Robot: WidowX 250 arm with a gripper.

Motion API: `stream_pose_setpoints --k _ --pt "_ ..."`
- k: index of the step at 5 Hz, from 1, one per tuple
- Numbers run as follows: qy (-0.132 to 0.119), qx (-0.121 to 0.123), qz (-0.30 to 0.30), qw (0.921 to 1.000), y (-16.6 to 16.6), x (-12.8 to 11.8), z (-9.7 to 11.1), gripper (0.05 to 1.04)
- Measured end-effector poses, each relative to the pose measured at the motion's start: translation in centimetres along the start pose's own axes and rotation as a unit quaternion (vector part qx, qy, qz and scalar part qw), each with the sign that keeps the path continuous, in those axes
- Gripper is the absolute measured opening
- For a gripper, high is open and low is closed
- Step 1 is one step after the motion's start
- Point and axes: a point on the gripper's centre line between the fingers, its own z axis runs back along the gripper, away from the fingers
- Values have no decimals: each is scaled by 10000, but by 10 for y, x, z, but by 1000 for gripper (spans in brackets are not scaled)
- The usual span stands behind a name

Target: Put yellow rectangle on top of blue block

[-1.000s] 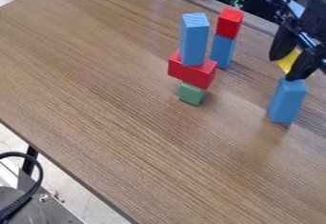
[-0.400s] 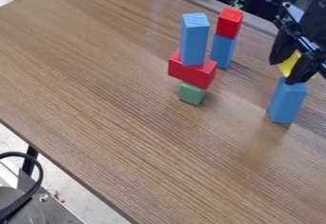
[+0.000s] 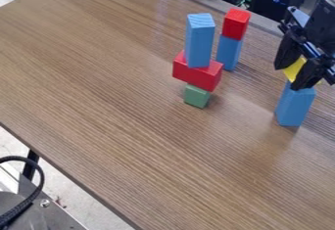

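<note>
The black arm (image 3: 323, 23) shows at the upper right edge, its gripper (image 3: 290, 77) angled down and toward the left. The two dark fingers (image 3: 286, 53) are in a grip, their tips apart, one lower than the other.

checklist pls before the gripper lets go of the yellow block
- Yellow block between the fingers of the gripper: ok
- Target blue block upright: ok
- Yellow block above the target: ok
- Yellow block seated squarely on it: cannot tell, the gripper hides the contact
- Three-block tower standing, apart from the gripper: ok
- Red-topped stack standing, apart from the gripper: ok
</note>
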Motion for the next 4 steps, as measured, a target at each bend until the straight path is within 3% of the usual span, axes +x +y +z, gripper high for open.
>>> stream_pose_setpoints --k 4 --pt "-18 34 1 10000 -2 -1 -3 526"
